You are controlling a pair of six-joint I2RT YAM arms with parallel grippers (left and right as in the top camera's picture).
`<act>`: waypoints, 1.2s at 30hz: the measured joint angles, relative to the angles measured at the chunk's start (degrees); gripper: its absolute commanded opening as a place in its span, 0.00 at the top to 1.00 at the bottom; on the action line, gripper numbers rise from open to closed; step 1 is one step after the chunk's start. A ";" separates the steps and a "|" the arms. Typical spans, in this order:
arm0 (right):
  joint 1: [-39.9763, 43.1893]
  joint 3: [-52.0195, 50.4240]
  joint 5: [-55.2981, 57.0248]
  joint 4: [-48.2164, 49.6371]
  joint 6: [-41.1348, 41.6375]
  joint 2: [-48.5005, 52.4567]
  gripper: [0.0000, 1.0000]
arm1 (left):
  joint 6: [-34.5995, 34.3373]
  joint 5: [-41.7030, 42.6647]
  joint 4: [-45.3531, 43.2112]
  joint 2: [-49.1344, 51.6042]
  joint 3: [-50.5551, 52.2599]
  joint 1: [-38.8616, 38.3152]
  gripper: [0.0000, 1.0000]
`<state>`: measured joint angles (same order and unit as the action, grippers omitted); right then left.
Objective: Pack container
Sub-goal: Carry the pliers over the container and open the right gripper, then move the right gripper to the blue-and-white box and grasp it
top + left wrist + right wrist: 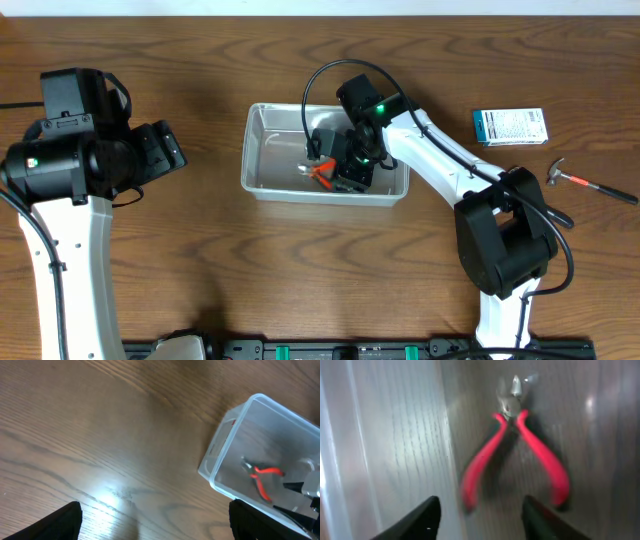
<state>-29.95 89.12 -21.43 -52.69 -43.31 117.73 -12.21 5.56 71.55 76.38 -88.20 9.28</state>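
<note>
Overhead: the container [268, 150] sits on the table [200, 260] near its middle, long side running left to right. My right gripper [340, 168] is down inside the container, over its right half. The red-handled pliers [322, 174] lie on the container floor just beside it. A blue-and-white box [510, 126] and a hammer [590, 183] rest on the table to the right, well apart from the container. My left gripper [165, 148] hangs over bare wood on the left, apart from the container.

Left wrist: both fingers [55, 522] are at the bottom corners, spread wide with nothing between them — left pincer open. The container shows at the right edge, pliers inside.

Right wrist (blurred): the pliers lie flat on the clear floor, handles splayed toward me, nose pointing away. My two fingertips [415, 522] are apart, just short of the handle ends — right pincer open, gripping nothing. I cannot tell whether a tip touches a handle.
</note>
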 measured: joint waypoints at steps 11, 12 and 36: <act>2.97 14.78 19.78 -3.23 25.59 -1.33 0.36 | 0.00 0.00 0.02 0.00 0.00 0.00 0.13; 3.74 16.57 23.37 -3.85 30.16 -2.08 0.37 | 0.00 0.02 0.02 0.00 0.00 0.00 0.14; 36.52 22.80 22.67 -11.43 97.88 -9.57 0.05 | 0.00 0.00 -0.83 0.00 0.00 0.00 0.14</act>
<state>6.57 111.92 1.23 -64.12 54.57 108.16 -12.21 5.56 70.72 76.38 -88.20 9.28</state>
